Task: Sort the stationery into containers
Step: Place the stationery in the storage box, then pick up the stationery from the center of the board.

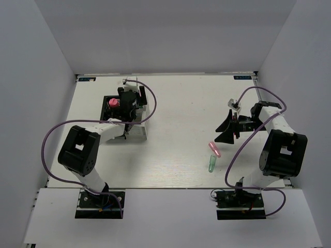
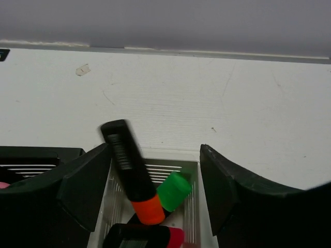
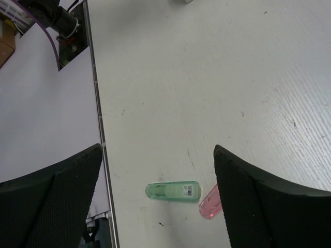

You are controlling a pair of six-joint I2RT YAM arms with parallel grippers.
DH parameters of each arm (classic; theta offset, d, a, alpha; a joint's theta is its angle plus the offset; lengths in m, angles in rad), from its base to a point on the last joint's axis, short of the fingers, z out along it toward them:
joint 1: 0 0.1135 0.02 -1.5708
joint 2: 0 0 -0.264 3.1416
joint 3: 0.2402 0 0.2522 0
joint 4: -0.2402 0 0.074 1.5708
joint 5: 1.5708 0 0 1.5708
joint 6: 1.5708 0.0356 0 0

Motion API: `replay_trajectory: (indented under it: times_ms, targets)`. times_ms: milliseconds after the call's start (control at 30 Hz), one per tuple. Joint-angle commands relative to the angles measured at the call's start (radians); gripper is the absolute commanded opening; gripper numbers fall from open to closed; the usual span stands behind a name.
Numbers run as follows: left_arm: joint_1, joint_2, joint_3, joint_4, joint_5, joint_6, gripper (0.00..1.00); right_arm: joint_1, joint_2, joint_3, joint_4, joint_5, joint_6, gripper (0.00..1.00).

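My left gripper (image 1: 132,110) (image 2: 154,155) hangs open over the white container (image 1: 138,132) (image 2: 192,213). A black highlighter with an orange end (image 2: 130,170) leans in that container, blurred, close to the left finger, and the jaws are not closed on it. A green-ended one (image 2: 174,190) and a pink-ended one (image 2: 150,236) lie under it. The joined black container (image 1: 108,117) (image 2: 31,154) holds a pink round item (image 1: 112,103). My right gripper (image 1: 227,127) (image 3: 158,155) is open and empty above a translucent green piece (image 1: 211,164) (image 3: 173,190) and a pink one (image 1: 214,150) (image 3: 210,202). No scissors show.
The table's near edge (image 3: 98,124) runs just beside the green piece, with the right arm's base and cables (image 1: 240,199) below it. White walls close in the table on the left, right and far sides.
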Motion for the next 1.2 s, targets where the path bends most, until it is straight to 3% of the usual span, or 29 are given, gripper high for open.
replay_trajectory:
  times_ms: [0, 133, 200, 233, 267, 300, 333, 400, 433, 467, 500, 533, 567, 600, 667, 700, 767, 833, 900, 933, 1000, 1033, 1100, 1167]
  targets:
    - [0.004, -0.055, -0.007, -0.006, -0.001, -0.020, 0.82, -0.006, -0.048, -0.004, -0.312, -0.016, -0.036, 0.90]
    - [0.001, -0.127, 0.007, -0.039, 0.029, -0.036, 0.82, -0.006, -0.078, 0.007, -0.291, -0.003, -0.001, 0.90]
    - [-0.007, -0.183, 0.022, -0.097, 0.053, -0.044, 0.69, -0.006, -0.106, 0.016, -0.254, 0.023, 0.051, 0.90]
    - [-0.023, -0.199, 0.028, -0.124, 0.071, -0.047, 0.61, -0.004, -0.123, 0.019, -0.097, 0.100, 0.220, 0.90]
    - [-0.033, -0.263, 0.066, -0.259, 0.143, -0.047, 0.35, 0.002, -0.199, -0.008, 0.071, 0.149, 0.299, 0.90]
    - [-0.037, -0.282, 0.086, -0.260, 0.174, -0.055, 0.24, 0.005, -0.282, -0.029, 0.073, 0.209, 0.384, 0.90]
    - [-0.060, -0.317, 0.114, -0.400, 0.208, -0.078, 0.17, 0.008, -0.371, -0.055, 0.261, 0.453, 0.600, 0.90]
    - [-0.082, -0.344, 0.230, -0.648, 0.335, -0.113, 0.13, 0.039, -0.458, -0.195, 0.628, 0.666, 0.726, 0.90]
    - [-0.114, -0.339, 0.290, -0.890, 0.361, -0.121, 0.15, 0.051, -0.565, -0.254, 0.689, 0.883, 0.734, 0.90]
    - [-0.126, -0.348, 0.318, -0.962, 0.410, -0.118, 0.23, 0.048, -0.595, -0.281, 0.802, 0.917, 0.739, 0.90]
    - [-0.143, -0.350, 0.353, -1.033, 0.467, -0.109, 0.42, 0.046, -0.615, -0.337, 0.884, 0.941, 0.775, 0.90]
    - [-0.172, -0.351, 0.365, -1.198, 0.499, -0.104, 0.51, 0.045, -0.650, -0.347, 0.898, 0.972, 0.849, 0.90]
    - [-0.203, -0.361, 0.358, -1.236, 0.512, -0.087, 0.61, 0.043, -0.649, -0.349, 0.878, 0.940, 0.875, 0.90]
    - [-0.238, -0.406, 0.341, -1.263, 0.516, -0.086, 0.67, 0.040, -0.640, -0.302, 0.783, 0.835, 0.875, 0.82]
    - [-0.316, -0.451, 0.231, -1.319, 0.512, -0.089, 0.76, 0.046, -0.525, -0.246, 0.602, 0.676, 0.891, 0.51]
    - [-0.330, -0.529, 0.164, -1.325, 0.506, -0.096, 0.84, 0.054, -0.490, -0.193, 0.509, 0.655, 0.906, 0.14]
    - [-0.394, -0.625, 0.062, -1.328, 0.451, -0.119, 0.84, 0.074, -0.332, -0.108, 0.437, 0.639, 0.944, 0.00]
    - [-0.430, -0.669, -0.060, -1.320, 0.423, -0.151, 0.83, 0.085, -0.292, -0.093, 0.432, 0.647, 0.960, 0.03]
    - [-0.487, -0.741, -0.131, -1.301, 0.417, -0.190, 0.77, 0.131, -0.254, -0.089, 0.455, 0.670, 0.984, 0.16]
    - [-0.510, -0.765, -0.185, -1.293, 0.389, -0.197, 0.63, 0.164, -0.249, -0.094, 0.461, 0.690, 0.996, 0.20]
    - [-0.546, -0.785, -0.210, -1.279, 0.372, -0.220, 0.46, 0.248, -0.230, -0.105, 0.488, 0.730, 1.027, 0.35]
    - [-0.569, -0.787, -0.229, -1.281, 0.340, -0.224, 0.33, 0.269, -0.230, -0.128, 0.530, 0.774, 1.047, 0.39]
    - [-0.609, -0.790, -0.234, -1.285, 0.322, -0.242, 0.33, 0.331, -0.195, -0.141, 0.553, 0.852, 1.056, 0.46]
    - [-0.626, -0.790, -0.236, -1.300, 0.276, -0.250, 0.46, 0.358, -0.163, -0.160, 0.590, 0.886, 1.069, 0.51]
